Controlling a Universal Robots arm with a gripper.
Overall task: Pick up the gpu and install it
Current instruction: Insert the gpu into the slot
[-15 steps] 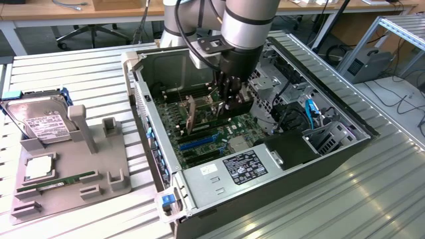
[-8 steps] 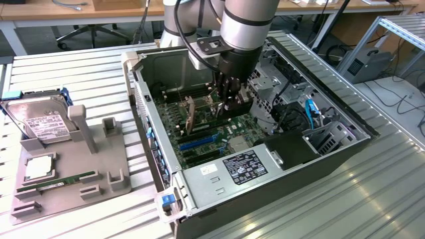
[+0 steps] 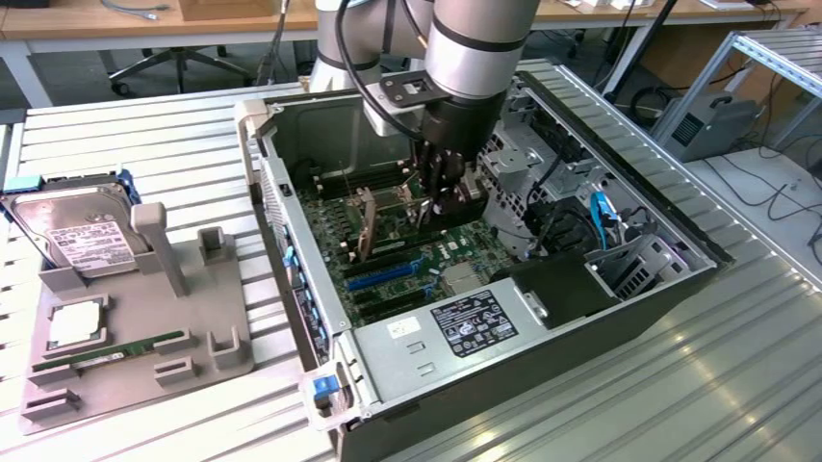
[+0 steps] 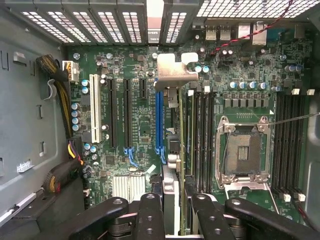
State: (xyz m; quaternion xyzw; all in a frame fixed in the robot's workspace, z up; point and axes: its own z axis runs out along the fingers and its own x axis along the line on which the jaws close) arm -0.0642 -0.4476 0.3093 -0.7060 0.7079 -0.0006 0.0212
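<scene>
Inside the open computer case [image 3: 668, 279], my gripper [image 3: 444, 197] reaches down over the motherboard [image 3: 411, 260]. It is shut on the gpu [image 3: 406, 204], which stands upright on its edge. In the wrist view the gpu [image 4: 175, 150] is seen edge-on between my fingers [image 4: 150, 215]. Its silver end bracket [image 4: 172, 70] sits at the far end by the case's rear slot openings. The card runs right alongside the long blue slot [image 4: 159, 120]. Whether its lower edge touches the slot is hidden.
Black slots [image 4: 117, 115] and a white slot [image 4: 93, 110] lie beside the blue one, and an open CPU socket [image 4: 242, 150] lies on the other side. A cable bundle [image 4: 60, 90] hugs the case wall. Outside, a grey fixture [image 3: 141, 318] holds a hard drive [image 3: 84, 236] and a RAM stick [image 3: 110, 354].
</scene>
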